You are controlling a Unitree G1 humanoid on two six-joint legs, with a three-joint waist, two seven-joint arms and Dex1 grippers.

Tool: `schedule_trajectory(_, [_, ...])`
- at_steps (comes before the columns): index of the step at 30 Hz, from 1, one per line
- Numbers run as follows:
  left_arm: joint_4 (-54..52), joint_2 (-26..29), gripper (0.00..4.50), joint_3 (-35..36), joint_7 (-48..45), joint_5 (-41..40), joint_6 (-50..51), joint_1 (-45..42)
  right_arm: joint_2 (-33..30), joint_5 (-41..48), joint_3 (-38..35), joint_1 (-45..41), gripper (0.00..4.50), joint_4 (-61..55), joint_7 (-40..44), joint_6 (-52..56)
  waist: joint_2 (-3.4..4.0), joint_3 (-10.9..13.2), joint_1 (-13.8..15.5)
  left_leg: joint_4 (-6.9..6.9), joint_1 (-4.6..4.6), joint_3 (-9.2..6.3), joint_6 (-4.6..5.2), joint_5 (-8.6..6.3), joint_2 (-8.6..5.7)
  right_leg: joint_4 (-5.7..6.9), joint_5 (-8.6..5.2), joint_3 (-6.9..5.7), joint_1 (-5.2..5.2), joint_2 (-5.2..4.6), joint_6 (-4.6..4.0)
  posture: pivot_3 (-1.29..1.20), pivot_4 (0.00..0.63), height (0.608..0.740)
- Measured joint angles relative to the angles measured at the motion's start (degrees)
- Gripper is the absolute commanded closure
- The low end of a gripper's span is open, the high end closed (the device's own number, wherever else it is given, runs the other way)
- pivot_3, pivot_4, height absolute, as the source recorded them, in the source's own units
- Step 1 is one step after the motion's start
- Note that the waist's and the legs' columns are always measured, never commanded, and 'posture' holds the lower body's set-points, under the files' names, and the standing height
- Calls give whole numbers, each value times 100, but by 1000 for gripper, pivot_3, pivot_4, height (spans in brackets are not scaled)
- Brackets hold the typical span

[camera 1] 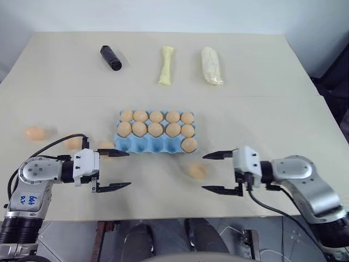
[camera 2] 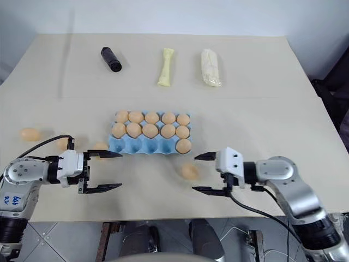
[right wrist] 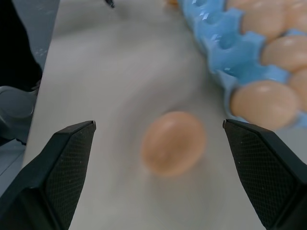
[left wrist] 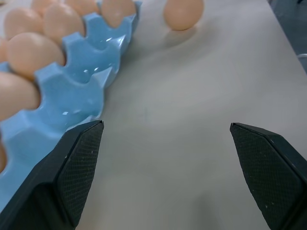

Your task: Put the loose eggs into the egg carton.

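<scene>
The light blue egg carton (camera 1: 139, 143) lies mid-table with its two far rows full of eggs and one egg (camera 1: 189, 144) in the near row's right cup. A loose egg (camera 1: 197, 170) rests on the table just in front of that corner, a little ahead of my right gripper (camera 1: 203, 172), which is open and points left at it; in the right wrist view the egg (right wrist: 173, 142) lies ahead between the fingers. My left gripper (camera 1: 130, 170) is open beside the carton's near left corner. Three more loose eggs (camera 1: 35, 132) (camera 1: 72, 143) (camera 1: 105, 145) lie to the left.
Along the far side of the table lie a black cylinder (camera 1: 110, 58), a pale yellow packet (camera 1: 166, 65) and a whitish packet (camera 1: 211, 65). The table's near edge (camera 1: 163, 215) runs just below both grippers.
</scene>
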Motion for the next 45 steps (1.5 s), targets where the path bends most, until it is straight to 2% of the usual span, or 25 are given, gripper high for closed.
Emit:
schedule_trajectory(8, [107, 104, 10, 223, 19, -9, 30, 418, 516, -563, 677, -409, 0, 769, -19, -309, -1, -1, -15, 3, -1, 4, 2, -1, 2, 12, 0, 1, -8, 1, 0, 0, 150, 740])
schedule_trajectory(15, [97, 104, 0, 504, 218, -16, 44, 820, 862, -545, 688, -523, 2325, 1045, 46, -454, -1, -1, -12, 16, 0, 2, 3, -2, 1, 28, 0, 0, -4, -1, -1, 0, 150, 740])
schedule_trajectory(16, [96, 103, 0, 541, 255, -17, 59, 885, 883, -498, 678, -523, 2512, 1042, 72, -449, -1, -1, -12, 16, 0, 2, 3, -2, 1, 28, 0, 0, -4, -1, -1, 0, 150, 740])
schedule_trajectory(20, [36, 42, 0, 668, 476, -18, 92, 1175, 969, -176, 617, -589, 2512, 876, 119, -250, -1, -1, -23, 15, 0, 1, 4, -2, 2, 30, 0, 1, -5, -1, 0, 0, 150, 740])
schedule_trajectory(24, [-147, -111, 0, 751, 710, -22, 127, 1443, 1488, 54, 481, -1297, 2512, 785, -345, 143, -2, -1, -61, 18, 1, -1, 3, -2, 4, 45, 1, 0, -10, 0, -2, 0, 150, 740])
schedule_trajectory(27, [-300, -196, 0, 780, 879, -22, 172, 1563, 1752, -160, 424, -1817, 2512, 1025, -746, 111, -3, -2, -61, 18, 1, -1, 3, -2, 2, 45, 0, -2, -10, -2, -2, 0, 150, 740])
schedule_trajectory(31, [-333, -302, 0, 775, 992, -19, 190, 1643, 1955, -694, 562, -2026, 2512, 1744, -1042, -249, -5, -3, -18, 13, -3, 1, 5, -4, -1, 35, 0, -7, -14, -5, -2, 0, 150, 740])
schedule_trajectory(36, [-404, -303, 0, 775, 1075, -19, 219, 1648, 2282, -1087, 650, -2175, 944, 2407, -1388, -589, -5, -3, -63, 12, -15, 15, 4, -3, 0, 50, 0, 2, -41, -4, -2, 0, 150, 740])
schedule_trajectory(38, [-486, -305, 0, 776, 1130, -20, 248, 1673, 2268, -1053, 587, -2161, 254, 2377, -1370, -588, -5, -3, -89, 13, -15, 15, 4, -3, 2, 51, 0, 2, -41, -4, -2, 0, 150, 740])
schedule_trajectory(39, [-559, -321, 0, 800, 1182, -36, 290, 1717, 2218, -862, 505, -2012, 48, 2131, -1250, -548, -5, -3, -87, 11, -20, 12, 4, -3, 2, 50, 0, 0, -43, -5, -2, 0, 150, 740])
schedule_trajectory(42, [-677, -410, 0, 1001, 1404, -112, 452, 1958, 1953, -276, 270, -1544, 48, 1344, -848, -518, -6, -3, -90, 8, -30, 6, 2, -6, 4, 42, 0, -5, -47, -6, -2, 0, 150, 740])
schedule_trajectory(45, [-879, -624, 0, 1285, 1812, -141, 598, 2155, 1661, 69, -65, -1181, 48, 1024, -591, -549, -7, -4, -89, 12, -32, 2, 6, -9, 2, 34, 0, -6, -39, -8, -2, 0, 150, 740])
